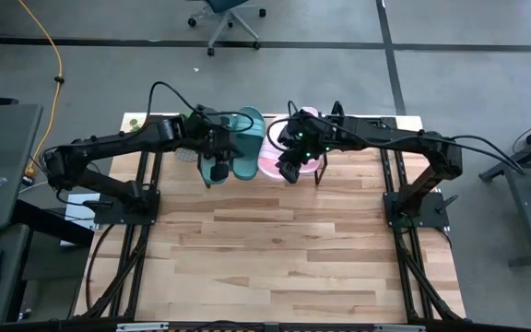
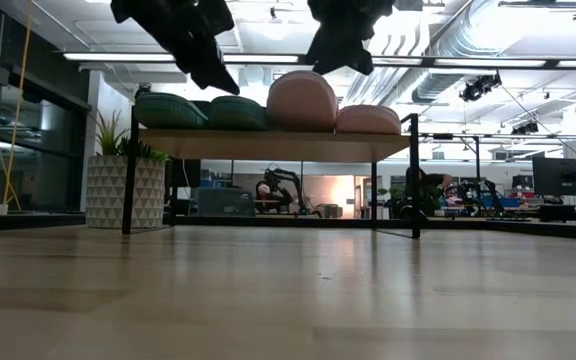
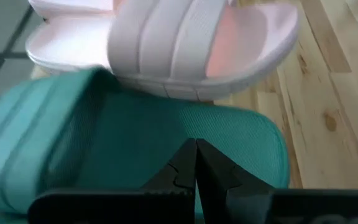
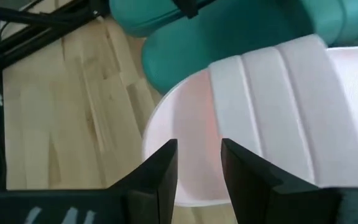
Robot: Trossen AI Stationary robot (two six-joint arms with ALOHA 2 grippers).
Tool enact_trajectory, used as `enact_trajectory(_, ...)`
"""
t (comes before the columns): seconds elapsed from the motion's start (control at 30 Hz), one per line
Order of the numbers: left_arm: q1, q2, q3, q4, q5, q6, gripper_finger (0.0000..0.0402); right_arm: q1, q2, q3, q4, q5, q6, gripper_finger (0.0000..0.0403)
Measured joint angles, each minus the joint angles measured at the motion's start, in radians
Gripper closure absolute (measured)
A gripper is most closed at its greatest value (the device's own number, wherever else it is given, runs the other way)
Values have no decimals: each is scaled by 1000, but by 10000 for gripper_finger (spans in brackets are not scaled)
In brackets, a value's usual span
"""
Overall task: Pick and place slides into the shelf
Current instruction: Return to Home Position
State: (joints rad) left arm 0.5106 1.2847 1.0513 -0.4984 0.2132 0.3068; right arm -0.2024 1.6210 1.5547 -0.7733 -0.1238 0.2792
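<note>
High view puts both arms over the shelf (image 2: pixel 268 145) at upper centre of your pale plank table (image 1: pixel 275 249), with grey floor around. All four slides (image 2: pixel 303 100) sit on the shelf. Your left gripper (image 3: pixel 196 146) is pressed together and your right gripper (image 4: pixel 199 149) is spread. A white planter (image 2: pixel 113 190) stands behind.

Qty: 2 teal slides (image 2: pixel 173 110) (image 2: pixel 236 113), 2 pink slides (image 2: pixel 303 100) (image 2: pixel 368 120), 1 shelf (image 2: pixel 268 146), 2 arms (image 1: pixel 118 148) (image 1: pixel 404 143).

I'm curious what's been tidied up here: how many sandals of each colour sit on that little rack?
Green sandals: 2
Pink sandals: 2
Total: 4, all on top of the rack.
</note>
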Motion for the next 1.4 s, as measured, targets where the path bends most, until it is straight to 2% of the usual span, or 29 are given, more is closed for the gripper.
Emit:
enact_trajectory(0.53, 0, -1, -1, -55, 4, 1, 402, 1, 29, 0, -61, 2, -26, 289)
enact_trajectory(0.83, 0, -1, -1, -89, -19, 7, 402, -5, 29, 1, -128, 47, -36, 289)
enact_trajectory(1.4, 0, 3, 0, -15, 41, -5, 402, 20, 29, 1, -11, 48, -8, 289)
